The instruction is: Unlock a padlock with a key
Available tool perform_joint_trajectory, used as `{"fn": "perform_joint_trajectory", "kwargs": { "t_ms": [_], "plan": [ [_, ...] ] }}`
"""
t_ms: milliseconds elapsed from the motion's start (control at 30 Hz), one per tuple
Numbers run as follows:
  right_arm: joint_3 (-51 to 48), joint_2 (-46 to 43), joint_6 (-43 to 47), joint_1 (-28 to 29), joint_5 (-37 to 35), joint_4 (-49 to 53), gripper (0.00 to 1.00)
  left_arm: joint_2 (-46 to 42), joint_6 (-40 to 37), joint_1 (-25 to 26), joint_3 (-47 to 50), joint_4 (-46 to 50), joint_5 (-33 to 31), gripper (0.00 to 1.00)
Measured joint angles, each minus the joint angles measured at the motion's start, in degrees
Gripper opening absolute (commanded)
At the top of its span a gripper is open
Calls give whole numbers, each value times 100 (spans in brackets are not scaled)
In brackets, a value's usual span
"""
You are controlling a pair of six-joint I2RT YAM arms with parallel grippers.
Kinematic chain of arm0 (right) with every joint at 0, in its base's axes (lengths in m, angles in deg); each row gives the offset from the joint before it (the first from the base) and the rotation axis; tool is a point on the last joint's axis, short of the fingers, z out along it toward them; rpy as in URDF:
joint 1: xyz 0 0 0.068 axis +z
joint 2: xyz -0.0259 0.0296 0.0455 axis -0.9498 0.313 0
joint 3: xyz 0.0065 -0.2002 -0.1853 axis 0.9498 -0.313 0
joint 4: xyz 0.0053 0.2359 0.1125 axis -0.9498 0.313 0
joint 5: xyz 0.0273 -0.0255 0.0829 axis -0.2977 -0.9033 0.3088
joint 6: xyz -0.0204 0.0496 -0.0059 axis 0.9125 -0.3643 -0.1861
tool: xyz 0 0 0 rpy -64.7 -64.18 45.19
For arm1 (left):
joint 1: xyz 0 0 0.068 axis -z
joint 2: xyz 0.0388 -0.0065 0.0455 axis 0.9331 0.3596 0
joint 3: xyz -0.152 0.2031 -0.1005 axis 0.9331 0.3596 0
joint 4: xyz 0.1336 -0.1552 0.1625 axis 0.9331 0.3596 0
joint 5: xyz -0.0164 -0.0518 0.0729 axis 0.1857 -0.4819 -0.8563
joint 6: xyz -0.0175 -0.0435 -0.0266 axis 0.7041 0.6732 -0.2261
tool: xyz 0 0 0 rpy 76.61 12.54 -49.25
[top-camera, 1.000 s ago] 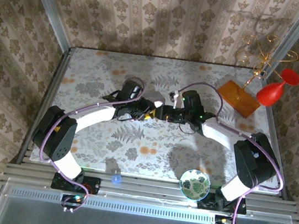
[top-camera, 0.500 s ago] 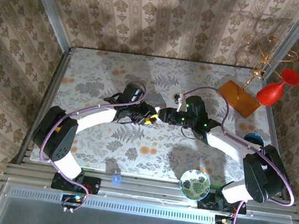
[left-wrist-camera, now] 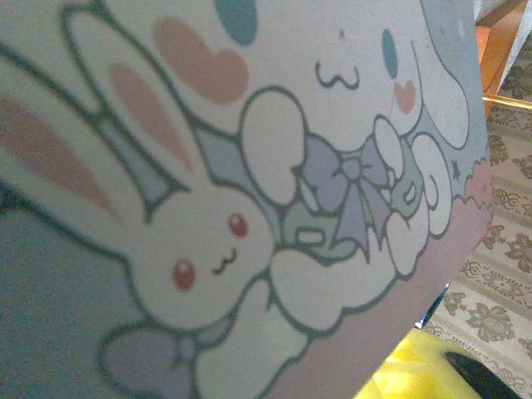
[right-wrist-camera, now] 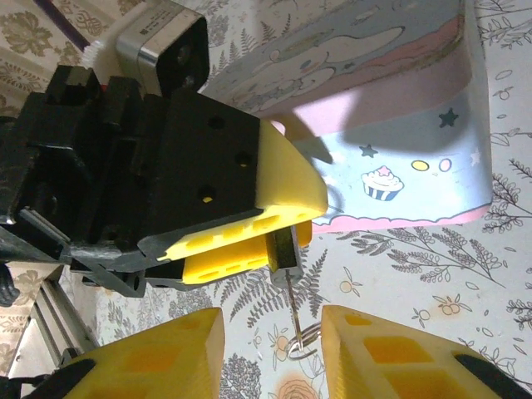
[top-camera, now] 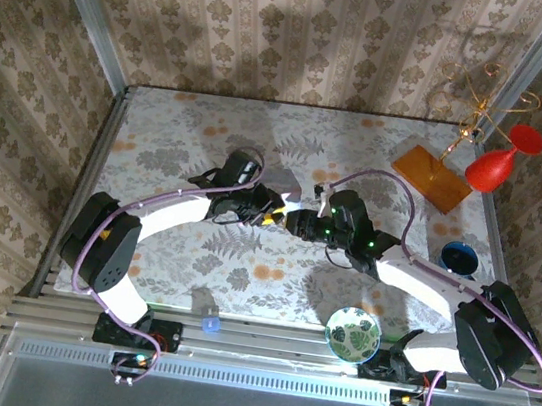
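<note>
Both my arms bend inward, tips almost meeting. My left gripper (right-wrist-camera: 278,233) pinches the padlock (right-wrist-camera: 283,248); my right gripper (right-wrist-camera: 274,357) faces it, fingers parted.

The padlock (right-wrist-camera: 283,248), a small dark metal block, sat pinched between the yellow fingers (right-wrist-camera: 237,259) of the left gripper (right-wrist-camera: 291,229), held up near the middle of the scene. The key (right-wrist-camera: 293,312), a thin silvery shaft ending in a small ring, stuck out from the padlock's exposed end, slightly tilted and touching nothing else.

padlock (right-wrist-camera: 283,248): dull metal | key (right-wrist-camera: 291,309): shiny metal | box (right-wrist-camera: 399,141): smooth, printed
</note>
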Motion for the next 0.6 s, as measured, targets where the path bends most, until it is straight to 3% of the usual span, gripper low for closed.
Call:
{"fn": "perform_joint_trajectory", "kwargs": {
  "t_ms": [433,600],
  "plan": [
    [-2,505,-168,142,-4,-39,27,0,2,0,0,-4,4,0],
    [-2,549,-240,155,13,-52,15,2,2,-4,0,-4,31,0]
  ]
}}
